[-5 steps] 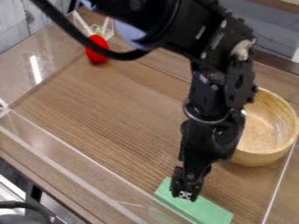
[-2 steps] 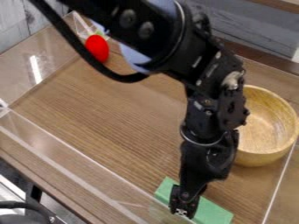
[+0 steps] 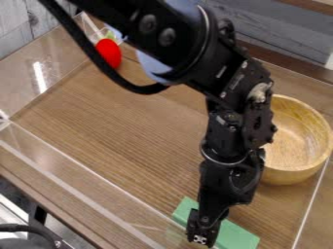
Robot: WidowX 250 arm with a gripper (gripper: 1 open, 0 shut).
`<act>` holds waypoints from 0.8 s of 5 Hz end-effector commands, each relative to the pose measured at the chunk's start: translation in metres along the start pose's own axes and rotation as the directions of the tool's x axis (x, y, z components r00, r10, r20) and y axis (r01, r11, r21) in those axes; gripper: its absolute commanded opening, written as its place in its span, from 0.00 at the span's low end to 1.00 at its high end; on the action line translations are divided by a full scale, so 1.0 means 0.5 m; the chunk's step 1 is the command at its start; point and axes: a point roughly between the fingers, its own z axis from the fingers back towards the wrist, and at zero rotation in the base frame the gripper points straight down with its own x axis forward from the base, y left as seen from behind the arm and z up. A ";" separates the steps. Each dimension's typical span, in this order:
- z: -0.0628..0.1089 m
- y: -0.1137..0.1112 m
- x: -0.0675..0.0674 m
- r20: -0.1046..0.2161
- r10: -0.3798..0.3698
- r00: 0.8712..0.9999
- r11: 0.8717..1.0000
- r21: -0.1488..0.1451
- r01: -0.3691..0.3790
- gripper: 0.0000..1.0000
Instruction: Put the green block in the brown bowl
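The green block [image 3: 235, 236] lies flat on the wooden table near the front edge, partly covered by the arm. My gripper [image 3: 200, 230] points straight down onto the block's left end, its dark fingers open and low around it; whether they touch the block I cannot tell. The brown bowl [image 3: 302, 141] stands to the right and farther back, round and light wood, with nothing visible inside. The arm hides the bowl's left rim.
A red object [image 3: 108, 52] sits at the back left of the table. A clear plastic wall [image 3: 78, 165] runs along the front-left edge, and the table's front edge is close below the block.
The gripper has sunk lower onto the green block's left end. Its fingers stayed open, and the block and bowl have not moved.
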 end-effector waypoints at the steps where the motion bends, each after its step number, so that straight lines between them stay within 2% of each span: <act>1: 0.011 0.005 0.013 0.012 0.004 1.000 1.000 0.005 -0.004 1.00; 4: 0.009 0.004 0.015 -0.006 0.019 1.000 1.000 -0.016 -0.019 1.00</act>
